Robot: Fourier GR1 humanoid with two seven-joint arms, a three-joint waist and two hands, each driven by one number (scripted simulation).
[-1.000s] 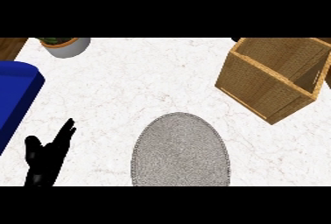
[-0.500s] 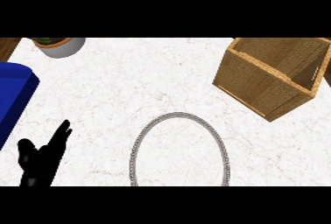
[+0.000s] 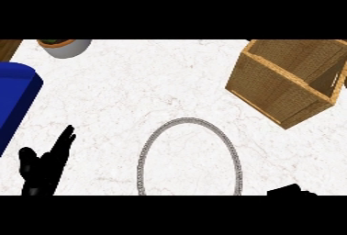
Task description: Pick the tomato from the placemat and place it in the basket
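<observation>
A white marbled worktop (image 3: 136, 92) fills the head view, seen from steeply above.

Near the front edge, about the middle, lies the placemat (image 3: 189, 158). Only its grey beaded oval rim shows, and the worktop's white marble pattern shows inside the ring. The front end of the oval is cut off by the view's lower edge. No tomato can be seen on the placemat or anywhere else in the view, so its place cannot be told.

At the far right corner stands the basket (image 3: 288, 89), a square woven box in light brown, tilted in the view so one corner points toward the placemat. Its open top faces up and to the right, and its inside is only partly in view. It sits well apart from the placemat.

The left hand (image 3: 42, 167) shows at the front left corner, black, with fingers straight and pointing up and away, spread open and holding nothing. It rests well to the left of the placemat.

At the front right edge a small black shape shows, part of the right hand (image 3: 290, 191). Too little of it is in view to tell how its fingers stand.

Along the left edge lies a deep blue box (image 3: 15, 98), partly out of view. At the far left corner sits a grey pot (image 3: 66, 47), cut off by the view's top.
</observation>
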